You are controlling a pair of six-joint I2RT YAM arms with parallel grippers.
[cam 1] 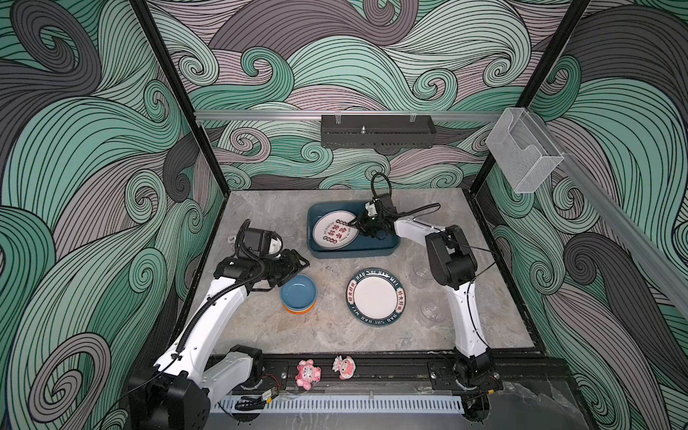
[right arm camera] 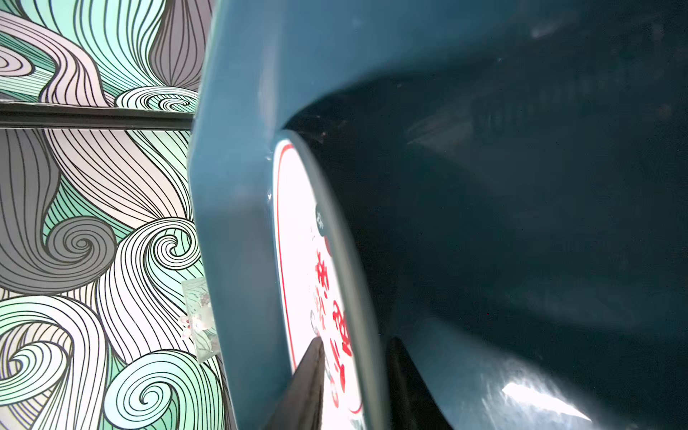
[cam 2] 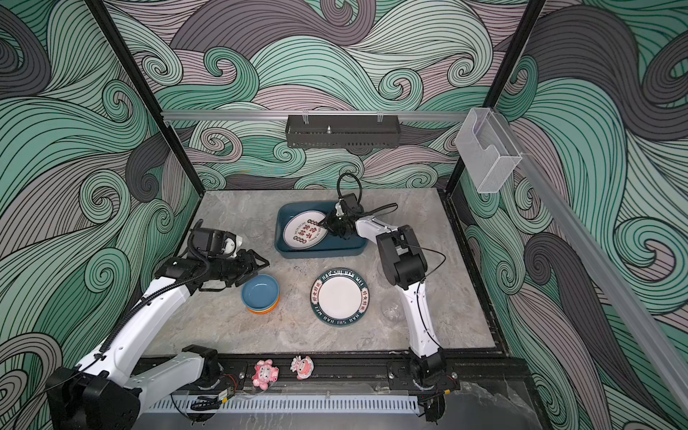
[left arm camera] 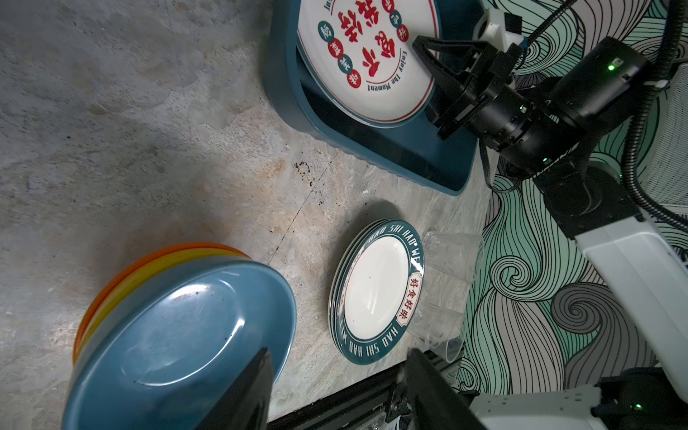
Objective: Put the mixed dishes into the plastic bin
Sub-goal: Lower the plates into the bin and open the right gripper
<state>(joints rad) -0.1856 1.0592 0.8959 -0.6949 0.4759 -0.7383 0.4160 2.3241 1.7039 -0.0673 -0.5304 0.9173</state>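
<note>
Pink figurines [cam 1: 308, 374] sitting on front rail [cam 1: 391, 366]. Grey marbled tabletop [cam 1: 268, 327] lying between wave-patterned walls [cam 1: 335, 74]. Right gripper [cam 1: 355, 225] straddling lettered plate [cam 1: 335, 230] in teal bin [cam 1: 353, 255], jaws apart. Left gripper [cam 1: 299, 268] hanging by bowl stack [cam 1: 298, 294], jaws apart.

The plastic bin [cam 1: 353, 254] stands at the far centre of the table [cam 1: 257, 327]. One plate [cam 1: 333, 231] lies in its left half, with the right gripper [cam 1: 353, 223] at that plate's right edge. Near left of the bin stands the bowl stack [cam 1: 299, 294], with the left gripper [cam 1: 298, 270] at its far-left side. The plate stack [cam 1: 375, 297] lies right of the bowls. Two drinking glasses [cam 1: 432, 312] stand right of it.
</note>
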